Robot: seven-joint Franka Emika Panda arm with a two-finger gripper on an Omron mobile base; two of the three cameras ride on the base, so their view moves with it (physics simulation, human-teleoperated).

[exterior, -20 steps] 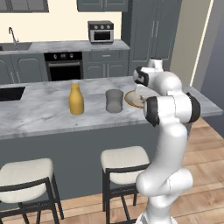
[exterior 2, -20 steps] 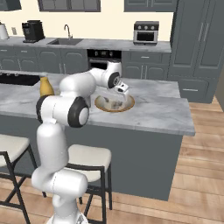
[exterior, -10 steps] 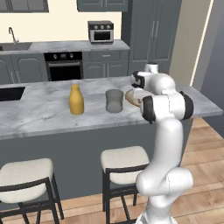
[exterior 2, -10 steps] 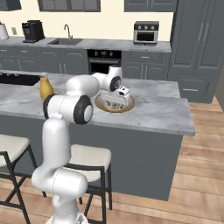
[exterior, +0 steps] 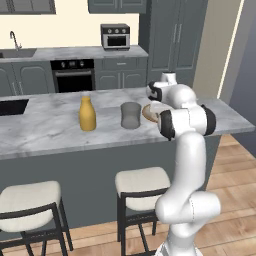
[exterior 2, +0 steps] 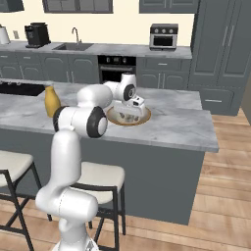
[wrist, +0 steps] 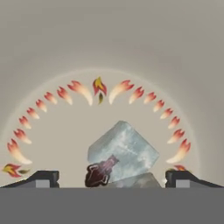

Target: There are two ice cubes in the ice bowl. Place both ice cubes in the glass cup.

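We see arm dropped lower into ice bowl (exterior 2: 128, 117); pincer (wrist: 112, 178) spread apart, straddling ice cube (wrist: 123, 151) on bowl floor. Risk: slick cube squirts sideways at closure.

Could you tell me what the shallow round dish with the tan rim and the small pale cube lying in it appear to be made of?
The shallow tan-rimmed dish looks wooden outside; its greyish inside, ringed with painted red-orange flames, seems matte glazed ceramic, though uncertain. The pale translucent cube looks like ice: cloudy grey-white faces, sharp edges.
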